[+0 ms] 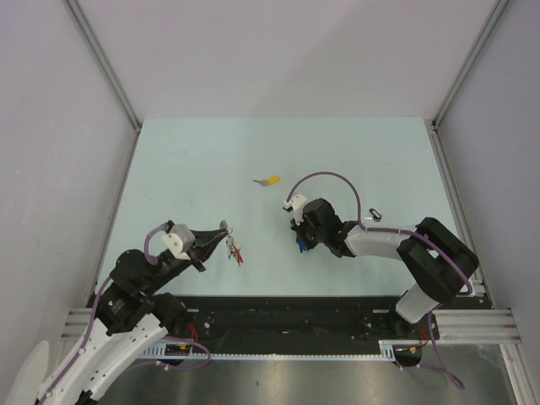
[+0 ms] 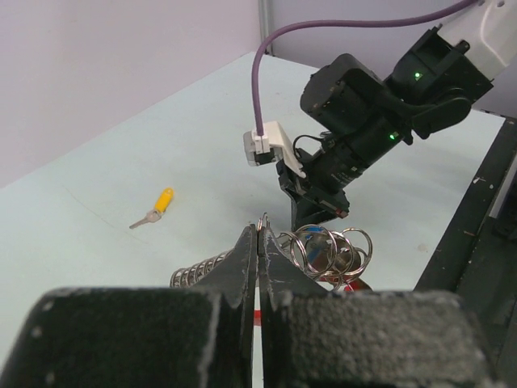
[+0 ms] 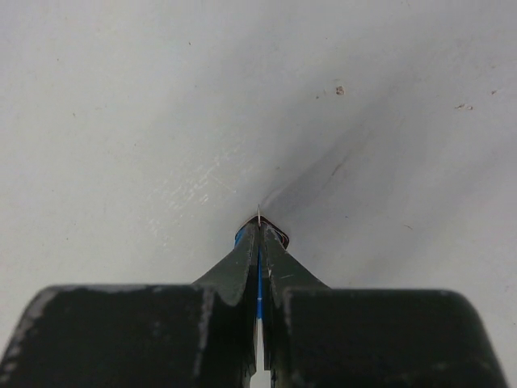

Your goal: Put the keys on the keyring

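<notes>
My left gripper (image 1: 224,240) is shut on the keyring (image 2: 326,246). In the left wrist view a thin silver ring is pinched at the fingertips of that gripper (image 2: 261,231). Several silver loops and a coiled chain (image 2: 196,273) hang beside it, and the red strap (image 1: 239,254) dangles below. My right gripper (image 1: 300,245) is shut on a blue-capped key (image 3: 241,236), which sits edge-on between the jaws just above the table. The two grippers are a short way apart, the right one facing the left. A yellow-capped key (image 1: 270,180) lies on the table farther back.
A black-capped key lies on the pale table (image 1: 194,169) behind the right arm. The purple cable (image 1: 325,177) arches above the right wrist. Grey walls enclose the table on three sides.
</notes>
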Motion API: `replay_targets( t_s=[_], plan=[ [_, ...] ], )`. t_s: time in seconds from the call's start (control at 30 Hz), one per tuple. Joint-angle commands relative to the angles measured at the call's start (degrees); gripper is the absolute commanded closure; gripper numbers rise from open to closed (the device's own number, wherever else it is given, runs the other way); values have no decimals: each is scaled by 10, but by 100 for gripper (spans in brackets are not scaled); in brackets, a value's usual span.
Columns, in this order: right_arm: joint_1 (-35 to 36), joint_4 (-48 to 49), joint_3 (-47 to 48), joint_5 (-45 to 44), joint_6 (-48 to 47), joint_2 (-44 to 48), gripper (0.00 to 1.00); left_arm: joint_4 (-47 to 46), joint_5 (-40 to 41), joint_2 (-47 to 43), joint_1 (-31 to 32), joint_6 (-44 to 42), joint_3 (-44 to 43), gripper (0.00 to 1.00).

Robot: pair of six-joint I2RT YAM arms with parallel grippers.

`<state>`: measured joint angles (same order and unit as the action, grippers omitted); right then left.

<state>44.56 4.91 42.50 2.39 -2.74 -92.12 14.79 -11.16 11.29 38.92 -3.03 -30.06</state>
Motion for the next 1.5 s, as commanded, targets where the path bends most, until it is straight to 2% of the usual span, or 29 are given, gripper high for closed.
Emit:
replay_targets(
  t_s=[0.0, 0.07, 0.1, 0.13, 0.23, 0.33, 0.43, 0.53, 0.7, 0.87, 1.07, 1.27, 1.47],
  plan=[
    [9, 87, -38, -11, 5, 20, 100, -17, -14, 8, -11, -5, -3, 100],
    [16, 92, -51, -20, 4, 25, 95, -18, -18, 8, -14, -3, -3, 100],
    [18, 90, -53, -24, 5, 32, 89, -19, -19, 10, -15, -1, -2, 100],
    [20, 87, -54, -24, 5, 40, 79, -19, -20, 9, -16, 0, -2, 100],
    [32, 72, -54, -42, 5, 86, 66, -24, -23, 5, -16, 4, 2, 100],
    [38, 60, -53, -44, 11, 160, 56, -31, -29, 6, -16, 10, 3, 100],
    [47, 56, -54, -45, 21, 247, 51, -41, -33, 8, -17, 21, 5, 100],
    [77, 80, -54, -44, 38, 308, 49, -58, -46, 13, -17, 43, 11, 100],
    [140, 172, -54, -62, 48, 335, 47, -92, -72, 33, -17, 72, 20, 100],
    [204, 276, -54, -82, 49, 317, 47, -124, -77, 37, -17, 93, 29, 100],
    [267, 366, -54, -145, 29, 284, 47, -145, -85, 39, -17, 110, 39, 100],
    [294, 425, -55, -210, 6, 247, 49, -186, -108, 44, -17, 124, 49, 100],
    [297, 438, -54, -225, 1, 235, 51, -208, -123, 48, -17, 130, 57, 100]
  ],
)
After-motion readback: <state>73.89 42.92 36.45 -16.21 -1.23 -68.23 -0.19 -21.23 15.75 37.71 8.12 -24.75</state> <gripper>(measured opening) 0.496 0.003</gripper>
